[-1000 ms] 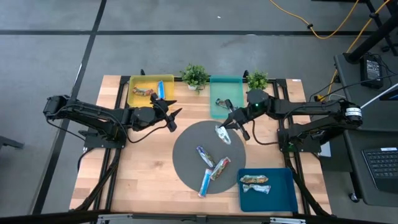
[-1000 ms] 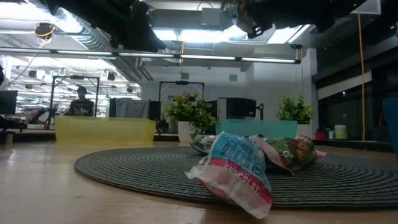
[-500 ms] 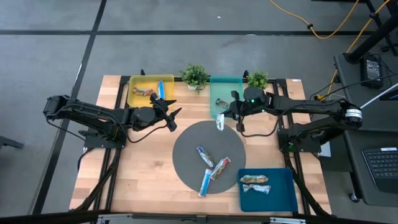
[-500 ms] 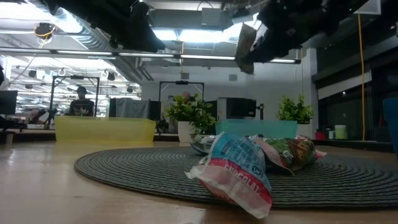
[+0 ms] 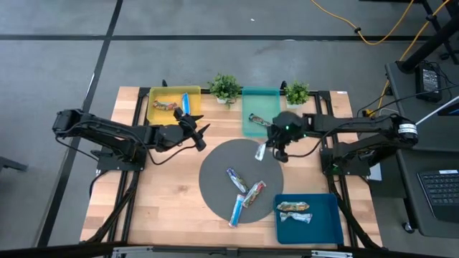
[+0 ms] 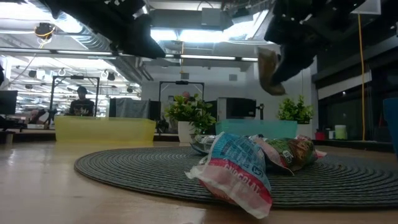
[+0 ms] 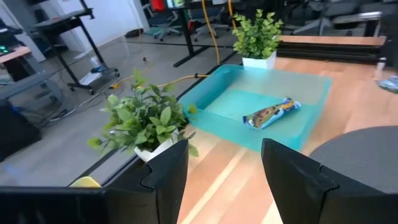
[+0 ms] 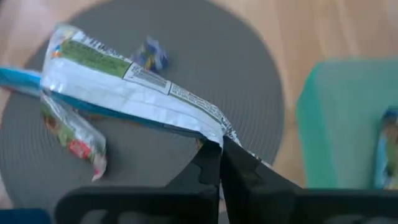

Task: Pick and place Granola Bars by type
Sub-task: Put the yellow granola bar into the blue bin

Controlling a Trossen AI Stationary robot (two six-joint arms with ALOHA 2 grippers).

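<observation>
**Bar in my right gripper, over the mat's edge**

I am holding a silvery bar (image 5: pixel 260 150) in my right gripper (image 5: pixel 267 147), above the far edge of the round grey mat (image 5: pixel 215 179), just beside the teal tray (image 5: pixel 251 127). Three bars (image 5: pixel 242 193) are lying on the mat. My left gripper (image 5: pixel 199 132) is hovering with fingers spread near the yellow tray (image 5: pixel 154 111).
</observation>
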